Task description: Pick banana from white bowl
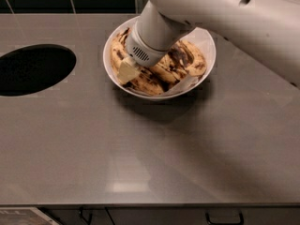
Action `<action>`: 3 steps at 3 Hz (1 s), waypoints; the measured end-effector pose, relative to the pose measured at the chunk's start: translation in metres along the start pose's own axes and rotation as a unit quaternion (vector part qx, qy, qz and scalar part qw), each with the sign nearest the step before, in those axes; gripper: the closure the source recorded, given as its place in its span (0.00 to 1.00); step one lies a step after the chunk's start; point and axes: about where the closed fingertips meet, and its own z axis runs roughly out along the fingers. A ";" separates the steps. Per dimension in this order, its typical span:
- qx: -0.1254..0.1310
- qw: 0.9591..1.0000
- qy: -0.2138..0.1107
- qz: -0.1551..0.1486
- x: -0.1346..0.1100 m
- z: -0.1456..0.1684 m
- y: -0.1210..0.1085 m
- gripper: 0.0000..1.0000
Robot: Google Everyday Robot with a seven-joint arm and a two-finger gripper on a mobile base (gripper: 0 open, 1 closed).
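The gripper [126, 71] is lowered inside the white bowl [161, 96], just within its left rim, against a spotted banana [149, 81] that lies among others. The gripper is closing. The bowl stands near the back edge of the counter [140, 153]. A round hole [35, 69] opens to its left, well apart.

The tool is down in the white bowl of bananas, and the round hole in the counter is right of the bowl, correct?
No. The camera view shows the round hole left of the white bowl, not right. The tool is indeed down in the bowl among the bananas.
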 end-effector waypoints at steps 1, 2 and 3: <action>0.000 1.000 0.000 0.000 0.000 0.000 0.000 0.96; 0.006 1.000 -0.016 -0.005 -0.002 -0.016 -0.001 1.00; 0.015 0.999 -0.031 -0.024 -0.008 -0.045 -0.003 1.00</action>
